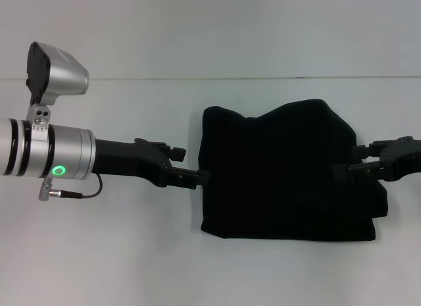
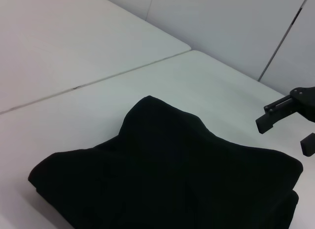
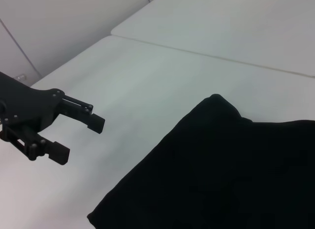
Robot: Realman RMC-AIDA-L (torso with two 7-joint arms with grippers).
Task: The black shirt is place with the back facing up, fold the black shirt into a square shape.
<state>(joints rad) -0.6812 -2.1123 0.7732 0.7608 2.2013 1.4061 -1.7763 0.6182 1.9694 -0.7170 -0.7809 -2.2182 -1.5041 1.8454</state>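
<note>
Black left gripper (image 1: 200, 178) is sitting open at the left edge of the black shirt (image 1: 286, 171), mid-frame in the head view. Right gripper (image 1: 352, 168) is sitting open at its right edge. Shirt is lying folded, centre-right on the white table (image 1: 131, 253).

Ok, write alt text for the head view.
A black shirt, folded into a rough rectangle, lies on a white table. The left gripper sits at its left edge and the right gripper at its right edge, both arms reaching in from the sides.
</note>
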